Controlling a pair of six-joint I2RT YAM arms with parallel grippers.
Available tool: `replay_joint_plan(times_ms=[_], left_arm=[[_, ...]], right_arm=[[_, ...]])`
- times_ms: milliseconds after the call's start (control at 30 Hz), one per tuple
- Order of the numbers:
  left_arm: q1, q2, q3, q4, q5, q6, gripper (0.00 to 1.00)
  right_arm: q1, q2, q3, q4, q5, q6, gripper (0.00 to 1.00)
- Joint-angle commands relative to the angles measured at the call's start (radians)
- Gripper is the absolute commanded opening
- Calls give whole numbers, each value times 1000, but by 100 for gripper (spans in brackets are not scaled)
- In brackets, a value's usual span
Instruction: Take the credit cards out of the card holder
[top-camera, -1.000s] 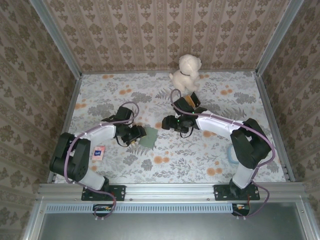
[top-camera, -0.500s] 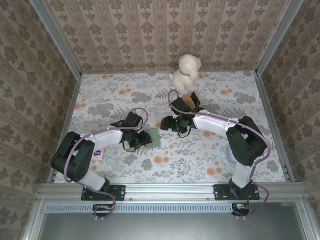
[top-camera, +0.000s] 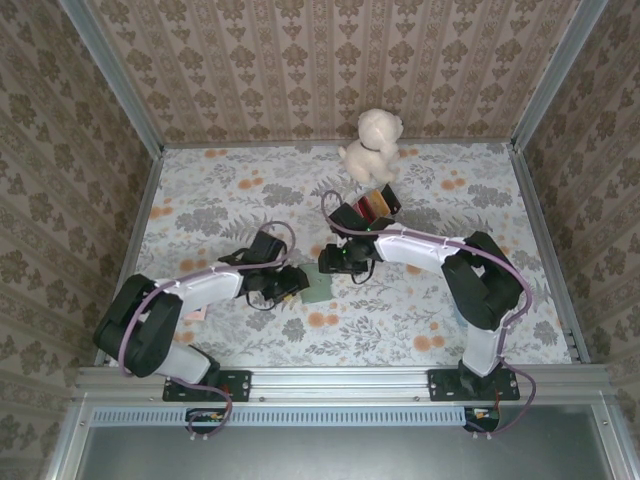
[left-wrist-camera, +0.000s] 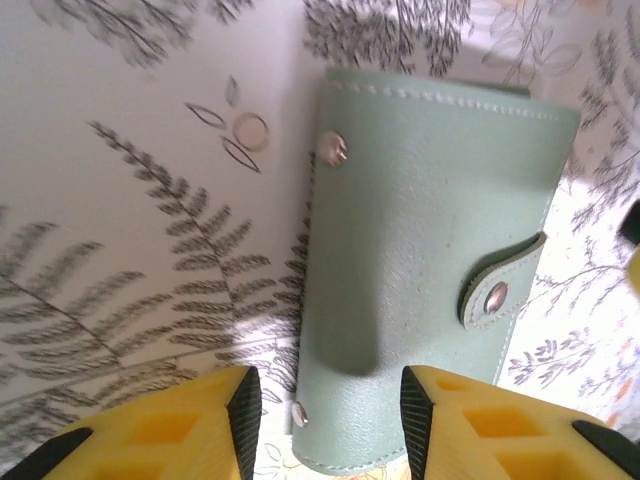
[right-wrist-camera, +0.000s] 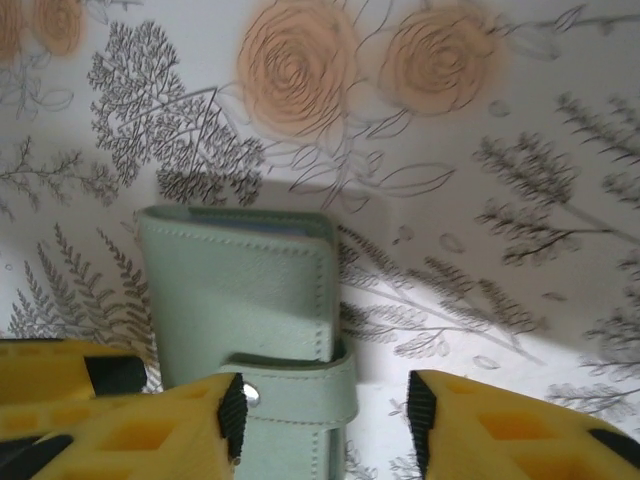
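Note:
The sage-green card holder lies closed on the floral table, between the two grippers. In the left wrist view the card holder has its snap strap fastened. My left gripper is open and stands over the holder's near end, one pad beside its edge and the other above its cover. My right gripper is open too, its left pad by the snap of the strap, whose end lies between the jaws. The credit cards are hidden inside the card holder.
A red-yellow-black striped block lies just behind the right gripper. A cream plush dog sits at the back wall. Patterned walls with metal rails enclose the table on three sides. The left gripper is near the table's middle.
Both grippers have closed in on the card holder, the left from the left and the right from behind. Both pairs of jaws have narrowed. The holder has slid a little right and nearer.

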Motion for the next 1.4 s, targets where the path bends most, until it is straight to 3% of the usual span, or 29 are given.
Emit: replay_joint_plan(times_ms=[0, 167, 567, 1167, 1367], left_arm=[[38, -4, -37, 65, 82, -12, 43], [77, 30, -36, 132, 151, -2, 41], [129, 124, -94, 292, 260, -42, 40], [110, 113, -103, 465, 372, -42, 38], [109, 87, -100, 467, 377, -22, 31]], right_arm=[[32, 34, 43, -73, 8, -34, 41], [43, 57, 48, -69, 6, -13, 34], [44, 95, 39, -36, -22, -3, 33], [37, 118, 40, -20, -36, -6, 33], [36, 109, 36, -9, -43, -3, 33]])
